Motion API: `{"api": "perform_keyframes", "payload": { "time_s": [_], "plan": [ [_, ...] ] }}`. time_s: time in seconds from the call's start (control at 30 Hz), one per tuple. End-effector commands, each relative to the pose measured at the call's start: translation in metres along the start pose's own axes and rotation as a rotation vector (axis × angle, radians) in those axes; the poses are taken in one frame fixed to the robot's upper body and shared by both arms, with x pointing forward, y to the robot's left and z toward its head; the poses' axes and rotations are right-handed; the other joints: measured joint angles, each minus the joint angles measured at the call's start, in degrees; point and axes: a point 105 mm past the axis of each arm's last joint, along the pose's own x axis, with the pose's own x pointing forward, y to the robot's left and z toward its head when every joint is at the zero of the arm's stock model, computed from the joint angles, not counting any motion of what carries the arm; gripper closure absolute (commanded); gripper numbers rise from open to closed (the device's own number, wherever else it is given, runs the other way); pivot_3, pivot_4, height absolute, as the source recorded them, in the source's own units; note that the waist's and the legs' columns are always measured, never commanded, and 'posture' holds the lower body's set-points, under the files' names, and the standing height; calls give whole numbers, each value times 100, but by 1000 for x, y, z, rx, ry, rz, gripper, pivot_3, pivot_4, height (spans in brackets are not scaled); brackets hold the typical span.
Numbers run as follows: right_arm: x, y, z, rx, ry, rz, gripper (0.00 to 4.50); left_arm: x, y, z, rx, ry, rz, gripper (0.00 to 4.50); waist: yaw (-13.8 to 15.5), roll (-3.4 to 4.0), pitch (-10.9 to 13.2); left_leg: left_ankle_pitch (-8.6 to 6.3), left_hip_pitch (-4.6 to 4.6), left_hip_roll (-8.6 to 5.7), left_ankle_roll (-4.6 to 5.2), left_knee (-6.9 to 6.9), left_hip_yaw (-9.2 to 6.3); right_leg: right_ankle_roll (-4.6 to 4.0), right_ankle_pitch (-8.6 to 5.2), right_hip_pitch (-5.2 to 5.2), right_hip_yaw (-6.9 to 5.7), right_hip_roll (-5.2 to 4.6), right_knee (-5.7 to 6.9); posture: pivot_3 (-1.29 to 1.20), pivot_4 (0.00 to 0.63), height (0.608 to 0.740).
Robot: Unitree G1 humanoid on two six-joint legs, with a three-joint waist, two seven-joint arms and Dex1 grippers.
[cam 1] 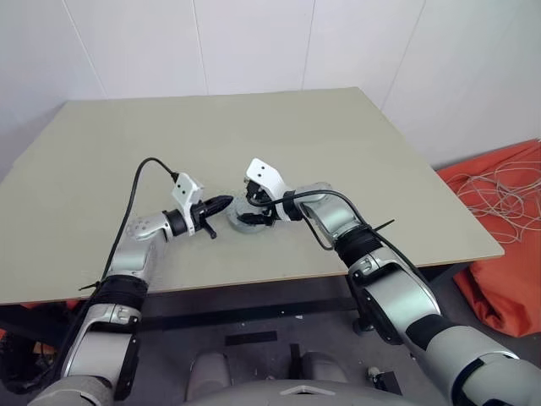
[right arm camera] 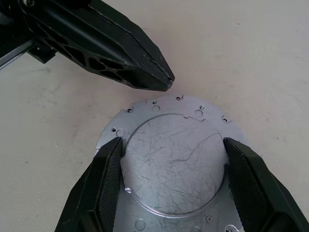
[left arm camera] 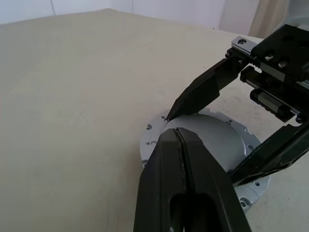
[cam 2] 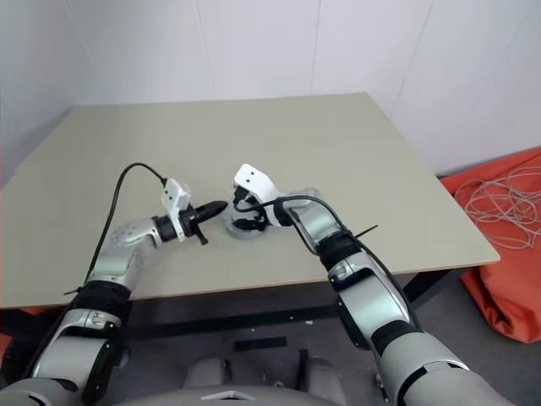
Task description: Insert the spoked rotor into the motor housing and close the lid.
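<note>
Right wrist view is showing the right gripper (right arm camera: 174, 144) reaching down over the motor housing (right arm camera: 176, 174), which is lying flat on the table (cam 1: 296, 127) near its front edge, a little left of the middle. The two black fingers (right arm camera: 104, 179) are standing wide apart and pressing against opposite sides of the housing's raised round body, so the claw is holding the housing across its width.

Nothing inside the housing is showing: its upward side is presenting as a flat, scratched silver disc sitting within a wider flange (right arm camera: 159, 104) dotted with small holes. Whether that disc is a separate seated lid I cannot tell. The housing's axis is pointing straight up and its broad face is lying level with the tabletop.

Just beside it, the left gripper (right arm camera: 165, 83) is coming in roughly level from the robot's left, its claw closed to a single narrow point and holding nothing. That tip is hanging at the flange's edge; whether it is touching the metal I cannot tell. It is crowding the housing's left side, while the right fingers are taking up the other two.

Farther off, the tabletop is stretching back to a white wall (cam 1: 254, 42), and an orange cloth heap (cam 1: 499, 279) with a loose pale cord (cam 1: 507, 190) is lying on the floor to the right.
</note>
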Motion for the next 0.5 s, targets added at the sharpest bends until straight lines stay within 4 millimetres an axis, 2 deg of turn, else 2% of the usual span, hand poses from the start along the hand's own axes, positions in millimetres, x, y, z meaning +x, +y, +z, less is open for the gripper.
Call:
{"api": "perform_keyframes", "payload": {
  "time_s": [0.03,0.5],
  "plan": [
    [3,5,-2,-7,16,8,1305,8,-1,15,45,-18,-54,4475,4,0,0,0,-1,0,0,-1,1,0,0,0,0,0,0,0,0,740],
    [4,9,1,-7,7,9,1305,26,-7,7,33,80,-177,4475,6,0,0,7,2,0,-11,-45,15,-9,-5,-5,4,-1,-7,0,0,740]
  ]
}}
